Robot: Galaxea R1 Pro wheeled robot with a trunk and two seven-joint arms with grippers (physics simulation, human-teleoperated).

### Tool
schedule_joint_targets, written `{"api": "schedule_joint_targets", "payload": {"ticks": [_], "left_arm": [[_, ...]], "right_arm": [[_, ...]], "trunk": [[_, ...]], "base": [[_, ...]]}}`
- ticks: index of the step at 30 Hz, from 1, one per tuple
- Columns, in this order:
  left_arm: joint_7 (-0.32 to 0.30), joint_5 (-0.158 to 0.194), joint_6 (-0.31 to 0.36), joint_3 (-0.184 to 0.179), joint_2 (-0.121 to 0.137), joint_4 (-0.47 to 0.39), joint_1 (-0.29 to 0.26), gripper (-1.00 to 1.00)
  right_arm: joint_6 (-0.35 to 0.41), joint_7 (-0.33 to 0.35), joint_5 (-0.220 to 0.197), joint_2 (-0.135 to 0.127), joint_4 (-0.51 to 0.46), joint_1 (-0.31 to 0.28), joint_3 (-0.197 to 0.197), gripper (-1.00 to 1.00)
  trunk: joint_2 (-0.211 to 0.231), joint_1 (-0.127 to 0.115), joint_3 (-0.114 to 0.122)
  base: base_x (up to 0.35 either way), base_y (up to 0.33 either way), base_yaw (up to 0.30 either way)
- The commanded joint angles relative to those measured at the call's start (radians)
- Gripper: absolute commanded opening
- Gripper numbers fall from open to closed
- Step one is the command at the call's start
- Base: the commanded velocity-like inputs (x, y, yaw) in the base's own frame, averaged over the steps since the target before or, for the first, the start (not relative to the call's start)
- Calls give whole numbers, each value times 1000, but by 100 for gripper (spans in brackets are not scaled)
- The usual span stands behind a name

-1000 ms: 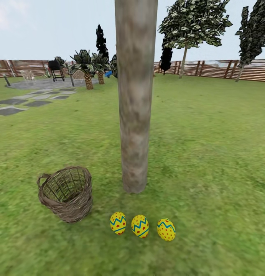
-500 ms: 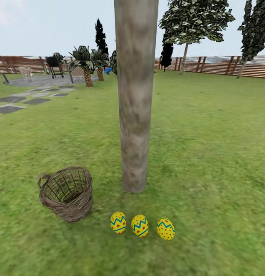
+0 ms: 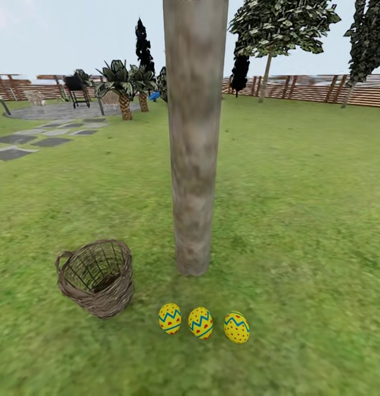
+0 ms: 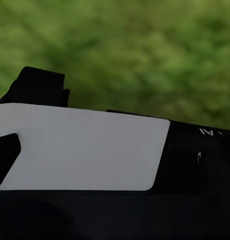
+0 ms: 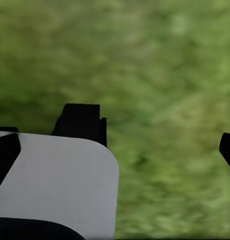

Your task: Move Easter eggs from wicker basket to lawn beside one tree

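Three Easter eggs [image 3: 203,323] lie on lawn [image 3: 299,220] beside tree [image 3: 194,165]; wicker basket [image 3: 96,278] looks empty. Placing step judged not yet done; next: eggs into basket. Tool states: cannot tell.

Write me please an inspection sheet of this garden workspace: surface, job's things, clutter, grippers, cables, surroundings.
Surface: lawn, flat green grass.
Job's things: three Easter eggs in a row on the grass at the foot of the tree; wicker basket on the grass beside them, no egg seen inside.
Clutter: nothing seen.
Grippers: left and right wrist views show dark gripper parts over blurred grass; fingers unclear, open or shut cannot be told.
Cables: nothing seen.
Surroundings: wooden fence, palms, stone path.
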Motion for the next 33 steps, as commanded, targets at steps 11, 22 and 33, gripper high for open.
{"api": "schedule_joint_targets", "payload": {"ticks": [11, 22, 33], "left_arm": [[-3, 11, 2, -7, 0, 8, 1, 100], [-3, 14, 1, -7, 4, 8, 2, 100], [-5, 17, 1, -5, 18, 8, 2, 100]], "right_arm": [[-5, 2, 7, -1, 2, -1, -10, 100], [-5, 2, 6, -1, 2, 0, -10, 100], [-5, 2, 5, -1, 2, 0, -10, 100]], "trunk": [[77, -42, 33], [154, -85, 69], [154, -85, 69]], "base": [[0, 0, 0], [0, 0, 0], [0, 0, 0]]}}
